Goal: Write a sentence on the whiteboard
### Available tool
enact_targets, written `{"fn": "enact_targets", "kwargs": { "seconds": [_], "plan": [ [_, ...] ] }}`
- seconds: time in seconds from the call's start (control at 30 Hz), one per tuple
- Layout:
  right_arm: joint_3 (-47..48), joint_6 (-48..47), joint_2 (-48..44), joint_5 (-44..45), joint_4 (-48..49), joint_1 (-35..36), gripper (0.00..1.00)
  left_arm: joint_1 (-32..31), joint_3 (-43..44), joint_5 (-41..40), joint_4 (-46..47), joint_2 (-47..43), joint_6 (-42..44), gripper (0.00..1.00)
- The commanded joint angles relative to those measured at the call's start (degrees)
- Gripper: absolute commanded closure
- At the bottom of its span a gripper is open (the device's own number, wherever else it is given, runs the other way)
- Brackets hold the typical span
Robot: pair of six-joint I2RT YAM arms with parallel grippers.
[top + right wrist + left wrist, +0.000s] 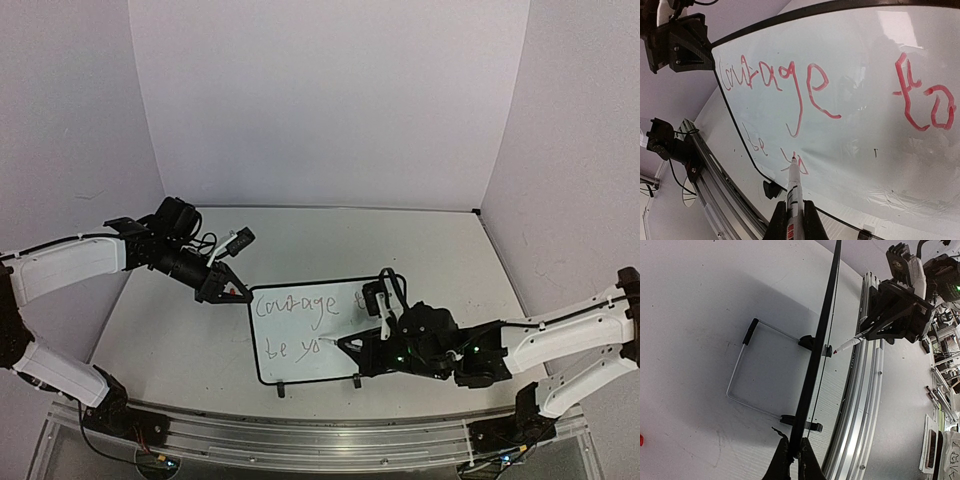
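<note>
The writing is partway done: the right gripper (794, 212), jaws closed tight on the marker (793, 185), sets its tip at "yo" in the second line of the sentence (297, 307), at lower centre of its wrist view. The left gripper (793, 442), clamped shut on the whiteboard (310, 368), props it tilted at the centre of the top view. The next move calls for finishing "you" with light, even pressure; no container shows.

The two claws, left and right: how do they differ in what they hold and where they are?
The left claw is clamped on the far left corner of the whiteboard; the right claw grips a white marker. The left claw sits beside the board; the right one hangs over it, marker tip at the second line of the sentence. Both are black and shut.
</note>
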Motion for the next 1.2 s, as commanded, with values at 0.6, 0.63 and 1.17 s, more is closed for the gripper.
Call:
{"fn": "enact_targets", "kwargs": {
  "seconds": [0.6, 0.63, 1.17],
  "plan": [
    [-0.54, 1.54, 2.1, 0.01, 1.28, -1.85, 1.0, -1.13, 0.48, -3.65, -1.23, 1.67, 0.75, 1.0],
    [-0.91, 1.93, 1.89, -0.33, 1.18, -1.84, 1.0, -1.13, 0.49, -3.67, -1.24, 1.67, 0.76, 1.0],
    [-0.5, 3.2, 1.33, -0.02, -3.71, -1.87, 1.0, -1.17, 0.49, -3.68, -1.33, 1.76, 0.74, 1.0]
  ]
}}
